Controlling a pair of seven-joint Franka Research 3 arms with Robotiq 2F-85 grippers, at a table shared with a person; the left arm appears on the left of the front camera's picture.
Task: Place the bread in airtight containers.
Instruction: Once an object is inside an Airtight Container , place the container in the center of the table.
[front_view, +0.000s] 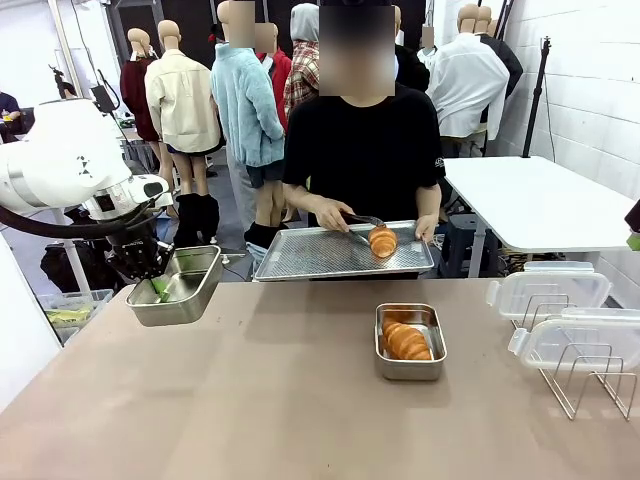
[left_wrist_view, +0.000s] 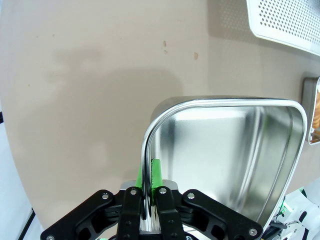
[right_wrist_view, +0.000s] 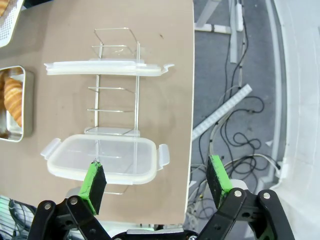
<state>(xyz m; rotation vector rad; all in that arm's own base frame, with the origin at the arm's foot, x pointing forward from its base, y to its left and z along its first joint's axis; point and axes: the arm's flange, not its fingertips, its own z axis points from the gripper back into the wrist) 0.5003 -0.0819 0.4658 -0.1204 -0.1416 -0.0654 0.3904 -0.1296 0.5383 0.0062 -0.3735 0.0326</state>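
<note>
Plainly, both pieces of bread are golden-brown, ridged and glossy. One croissant (front_view: 406, 342) lies in a steel tin (front_view: 411, 372) near the middle of the table (front_view: 250, 420). The other croissant (front_view: 382, 241) sits on the perforated tray (front_view: 300, 258) at the far edge, pinched in tongs (front_view: 362, 222) held by the person's hand (front_view: 328, 213).

A second tin (front_view: 172, 310), empty and shiny with rounded corners, hangs at the table's left side in the left gripper (front_view: 160, 291). That claw is clamped tight on the tin's long wall, with one green pad inside and one outside. The tin juts away from it, open side up, and casts a shadow on the tabletop below.

The right gripper (right_wrist_view: 156, 176) stands wide open and holds nothing. It hovers over the table's right end, above a translucent lid (right_wrist_view: 102, 162) and another lid (right_wrist_view: 107, 68) farther on, both resting on a wire rack (right_wrist_view: 115, 102). The filled tin lies between the two claws, well apart from both.
</note>
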